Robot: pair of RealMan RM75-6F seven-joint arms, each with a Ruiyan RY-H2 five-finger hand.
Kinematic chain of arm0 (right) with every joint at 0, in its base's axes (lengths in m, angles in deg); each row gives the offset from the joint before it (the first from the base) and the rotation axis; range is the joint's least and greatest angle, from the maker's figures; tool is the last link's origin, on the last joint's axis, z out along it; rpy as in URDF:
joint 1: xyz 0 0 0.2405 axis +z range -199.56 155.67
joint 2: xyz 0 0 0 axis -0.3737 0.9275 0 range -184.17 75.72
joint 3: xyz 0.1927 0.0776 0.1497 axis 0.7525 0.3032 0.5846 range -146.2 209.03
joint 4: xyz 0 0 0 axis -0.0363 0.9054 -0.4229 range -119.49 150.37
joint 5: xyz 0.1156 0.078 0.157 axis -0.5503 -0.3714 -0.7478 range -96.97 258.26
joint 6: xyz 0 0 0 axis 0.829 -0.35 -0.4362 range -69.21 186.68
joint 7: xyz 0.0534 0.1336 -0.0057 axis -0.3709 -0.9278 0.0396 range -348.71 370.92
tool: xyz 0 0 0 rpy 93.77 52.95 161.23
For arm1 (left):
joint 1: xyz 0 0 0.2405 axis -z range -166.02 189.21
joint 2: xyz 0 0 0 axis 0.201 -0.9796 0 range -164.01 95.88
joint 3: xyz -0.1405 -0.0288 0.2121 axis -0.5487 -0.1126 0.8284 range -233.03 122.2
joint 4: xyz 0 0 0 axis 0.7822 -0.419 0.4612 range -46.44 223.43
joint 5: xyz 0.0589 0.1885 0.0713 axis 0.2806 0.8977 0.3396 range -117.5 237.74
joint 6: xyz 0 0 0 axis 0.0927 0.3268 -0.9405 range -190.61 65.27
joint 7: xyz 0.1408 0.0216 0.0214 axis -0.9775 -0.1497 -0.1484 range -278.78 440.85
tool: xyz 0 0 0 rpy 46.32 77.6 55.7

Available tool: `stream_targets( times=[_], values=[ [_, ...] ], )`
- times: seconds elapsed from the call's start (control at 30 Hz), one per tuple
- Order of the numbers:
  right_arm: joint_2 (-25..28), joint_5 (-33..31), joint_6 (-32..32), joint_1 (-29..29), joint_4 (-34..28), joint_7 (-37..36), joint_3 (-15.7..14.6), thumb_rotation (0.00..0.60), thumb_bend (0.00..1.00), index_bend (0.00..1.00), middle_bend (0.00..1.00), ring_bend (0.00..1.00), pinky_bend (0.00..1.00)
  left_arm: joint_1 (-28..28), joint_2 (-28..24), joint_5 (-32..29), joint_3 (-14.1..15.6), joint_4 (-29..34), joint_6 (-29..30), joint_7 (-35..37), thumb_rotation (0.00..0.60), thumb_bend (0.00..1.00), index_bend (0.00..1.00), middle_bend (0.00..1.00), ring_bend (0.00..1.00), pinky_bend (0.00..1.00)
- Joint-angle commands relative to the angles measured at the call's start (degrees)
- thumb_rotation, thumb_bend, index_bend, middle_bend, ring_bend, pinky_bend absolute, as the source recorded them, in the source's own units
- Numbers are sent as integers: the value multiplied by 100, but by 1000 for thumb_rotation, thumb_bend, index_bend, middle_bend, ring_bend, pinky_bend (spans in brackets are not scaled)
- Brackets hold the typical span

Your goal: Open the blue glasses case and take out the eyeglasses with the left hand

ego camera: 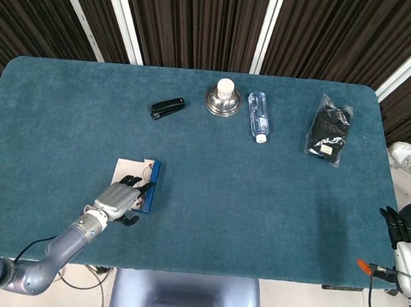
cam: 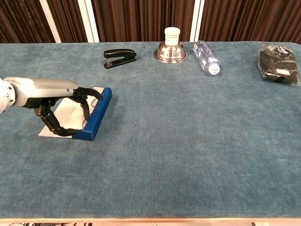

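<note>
Case (cam: 96,115), lying open near the table's (ego camera: 273,201) left front, is reached into by the left hand (cam: 63,106) with fingers spread, nothing yet held, so the glasses (ego camera: 146,166) inside must next be pinched and lifted.

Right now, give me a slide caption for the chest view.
Left hand reaching into the open blue glasses case; stapler, steel bowl and water bottle behind.

A teal carpet-like cloth covers the worktop (ego camera: 273,201), its far corners rounded. Behind it hang dark brown ribbed curtains (ego camera: 194,21) (split by white slanted bars (ego camera: 124,12)). Pale floor (ego camera: 409,191) shows along the right edge, evenly lit.
</note>
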Motion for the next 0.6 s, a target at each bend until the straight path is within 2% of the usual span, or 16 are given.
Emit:
stream_targets(
  times=[0.03, 0.23, 0.43, 0.6],
  values=[
    [0, -3, -1, -1, -1, 4, 1, 600, 200, 0, 0, 0, 199, 22, 28, 4, 1, -16, -11, 15, 600, 325, 8, 293, 0, 20],
    [4, -7, 4, -1, -3, -10, 0, 600, 200, 0, 0, 0, 199, 55, -36, 45, 1, 33, -1, 34, 600, 325, 8, 294, 0, 20],
    [9, 1, 11, 3, -2, -29, -2, 600, 200, 0, 0, 0, 199, 69, -327, 174, -118, 98, 89, 131, 600, 325, 8, 293, 0, 20],
    [6, -12, 19, 6, -10, -9, 1, 600, 200, 0, 0, 0, 199, 255, -292, 372, -305, -364, -136, 201, 600, 325, 8, 254, 0, 20]
  ],
)
